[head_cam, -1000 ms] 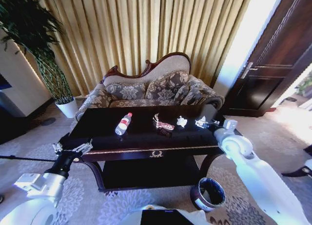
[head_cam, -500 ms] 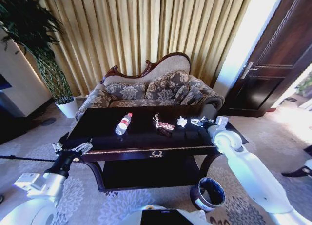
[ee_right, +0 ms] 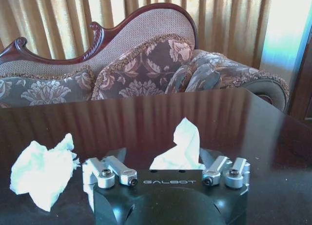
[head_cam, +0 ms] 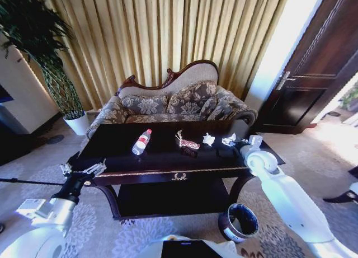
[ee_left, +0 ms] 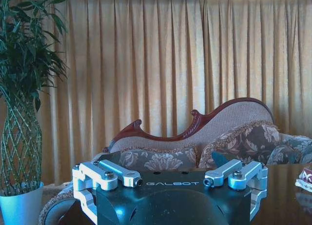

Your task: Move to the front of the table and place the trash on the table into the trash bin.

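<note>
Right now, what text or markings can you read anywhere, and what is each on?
"GALBOT": on the left gripper body, left wrist view.
"GALBOT": on the right gripper body, right wrist view.
Bottle label: too small to read.
Wrapper print: too blurred to read.
Bin label: unreadable.
Table front: gold emblem, no words.

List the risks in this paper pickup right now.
1. The paper wad stands between the open fingers of the right end effector. On the glossy table it may slide away rather than be gripped.
2. A second wad lies close beside it and could get knocked.
3. The trash bin sits on the floor below the table's front edge, so the light paper may miss it.
The left end effector idles at the table's left front corner.
</note>
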